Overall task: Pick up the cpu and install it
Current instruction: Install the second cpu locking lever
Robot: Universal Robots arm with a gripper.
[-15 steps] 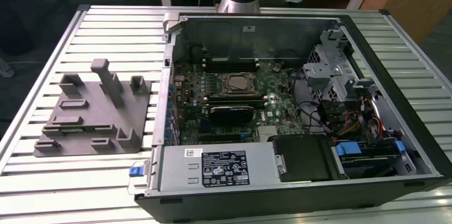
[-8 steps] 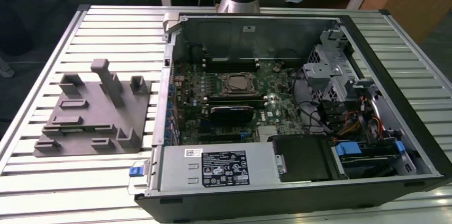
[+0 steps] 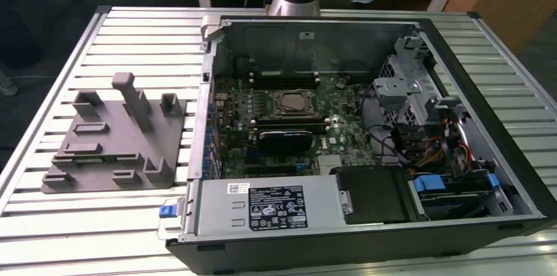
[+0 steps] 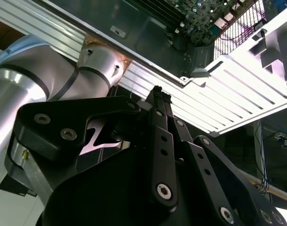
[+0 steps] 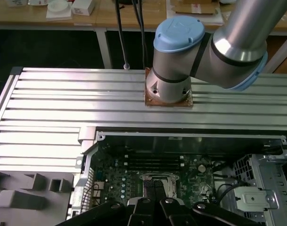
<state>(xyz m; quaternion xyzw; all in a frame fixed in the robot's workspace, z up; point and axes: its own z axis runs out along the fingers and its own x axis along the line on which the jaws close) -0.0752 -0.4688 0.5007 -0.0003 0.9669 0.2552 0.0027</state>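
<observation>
pincer (image 5: pixel 150 203) closed with nothing between its tips, hovering above the socket (image 3: pixel 291 101). cpu (image 3: pixel 291 100) seemingly seated in the socket already; install step near done, needing only latching.

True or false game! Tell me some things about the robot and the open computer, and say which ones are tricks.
The computer case lies open on the table. True.
The grey fixture sits inside the case. False: it rests on the table beside the case.
The arm's base stands on the table. True.
The gripper hangs over the fixture. False: in the first wrist view it is above the motherboard.
</observation>
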